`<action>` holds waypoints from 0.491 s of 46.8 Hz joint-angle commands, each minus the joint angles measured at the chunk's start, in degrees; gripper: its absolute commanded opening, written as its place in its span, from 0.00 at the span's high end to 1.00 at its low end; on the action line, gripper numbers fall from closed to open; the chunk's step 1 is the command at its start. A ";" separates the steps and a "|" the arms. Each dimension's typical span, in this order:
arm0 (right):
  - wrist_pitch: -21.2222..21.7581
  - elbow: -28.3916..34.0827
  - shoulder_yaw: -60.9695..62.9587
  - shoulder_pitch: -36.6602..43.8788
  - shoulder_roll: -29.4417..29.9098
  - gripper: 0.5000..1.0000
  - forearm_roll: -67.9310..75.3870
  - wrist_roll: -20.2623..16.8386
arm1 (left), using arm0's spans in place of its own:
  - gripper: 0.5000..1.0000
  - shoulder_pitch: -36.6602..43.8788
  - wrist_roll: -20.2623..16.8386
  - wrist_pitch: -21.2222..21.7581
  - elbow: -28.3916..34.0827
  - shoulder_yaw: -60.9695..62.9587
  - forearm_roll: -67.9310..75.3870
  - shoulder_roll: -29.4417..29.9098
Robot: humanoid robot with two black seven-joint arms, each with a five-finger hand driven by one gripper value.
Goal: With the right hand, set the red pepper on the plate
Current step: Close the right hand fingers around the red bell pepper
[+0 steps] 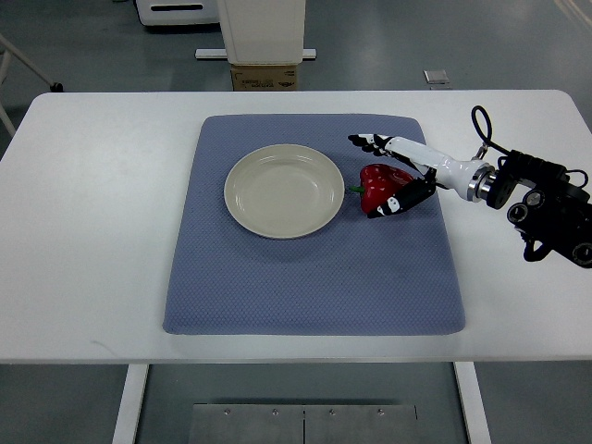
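Eyes on the glossy red bell pepper: lumpy, shiny, bright red, with a short green stem poking out to the left, toward the plate. It lies on the blue-grey textured cloth mat, just beside the right rim of the round cream-coloured shallow plate. The stem tip comes close to that rim, but the pepper itself is off the plate, whose bowl is bare.

Now the white-and-black right hand, reaching in from the right edge on a white forearm with dark joints and a looping black cable. It straddles the pepper: black-tipped fingers stretch out along the far side, just above the fruit, while the thumb sits against the pepper's near right side. That is a wide, almost fully open cup around the pepper, touching on the thumb side; whether the far fingers press on it, I cannot tell.

Mat and plate sit on a white rectangular table.
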 commanded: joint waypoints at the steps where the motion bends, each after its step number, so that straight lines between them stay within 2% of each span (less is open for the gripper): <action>1: -1.01 -0.38 -1.04 0.03 0.22 0.03 0.00 0.00 | 0.00 0.00 0.06 0.00 0.00 0.00 0.04 0.00; 10: -1.98 -2.05 -2.36 0.03 0.92 0.04 0.00 0.00 | 0.00 0.00 -0.03 0.00 0.00 0.00 0.04 0.00; 23: -2.07 -6.01 -2.36 0.03 2.50 0.15 0.00 0.00 | 0.00 0.00 0.06 0.00 0.00 0.00 -0.04 0.00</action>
